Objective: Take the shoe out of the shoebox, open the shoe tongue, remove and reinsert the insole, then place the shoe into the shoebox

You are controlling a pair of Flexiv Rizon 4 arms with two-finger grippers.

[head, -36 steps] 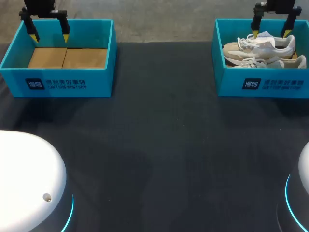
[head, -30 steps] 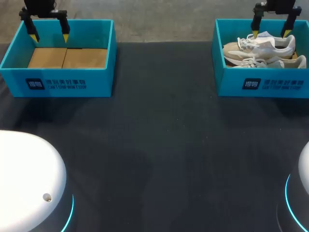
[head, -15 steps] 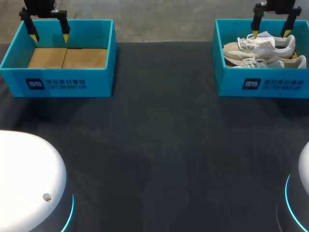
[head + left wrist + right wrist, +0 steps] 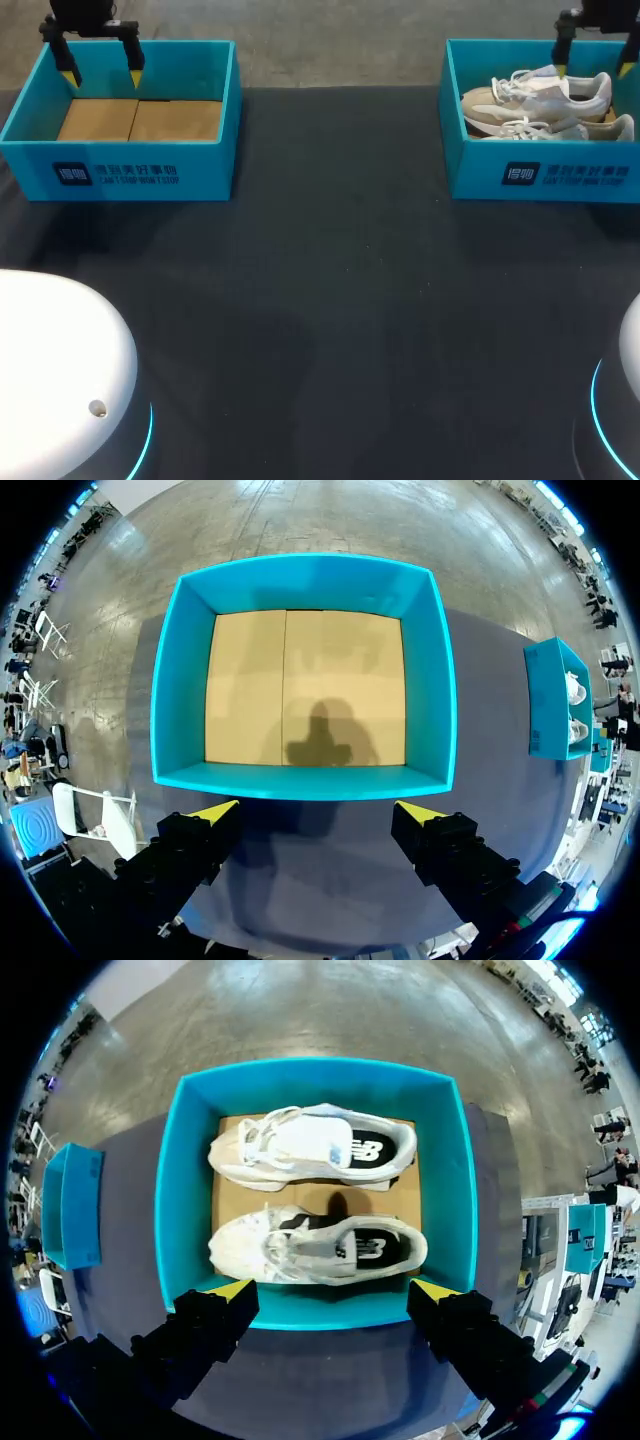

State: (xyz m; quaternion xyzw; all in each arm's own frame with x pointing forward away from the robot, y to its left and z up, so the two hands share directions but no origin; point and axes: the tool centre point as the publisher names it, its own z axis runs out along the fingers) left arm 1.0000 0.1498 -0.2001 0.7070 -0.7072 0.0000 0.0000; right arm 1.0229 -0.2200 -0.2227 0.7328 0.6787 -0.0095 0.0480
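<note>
Two shoes (image 4: 318, 1245) lie side by side in the right shoebox (image 4: 315, 1312). My right gripper (image 4: 335, 1288) hangs over its near wall, fingers spread, holding nothing. My left gripper (image 4: 318, 808), equally spread, hangs over the other box (image 4: 300, 780).

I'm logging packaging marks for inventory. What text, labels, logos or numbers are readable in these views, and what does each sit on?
Left shoebox, front wall: dark square logo, a row of characters and a smaller line beneath; too small to quote reliably.
Right shoebox, front wall: the same print, also too small.
Far shoe and near shoe, both in the right shoebox: a white "NB" logo on the dark insole of each.
No numbers seen.
</note>
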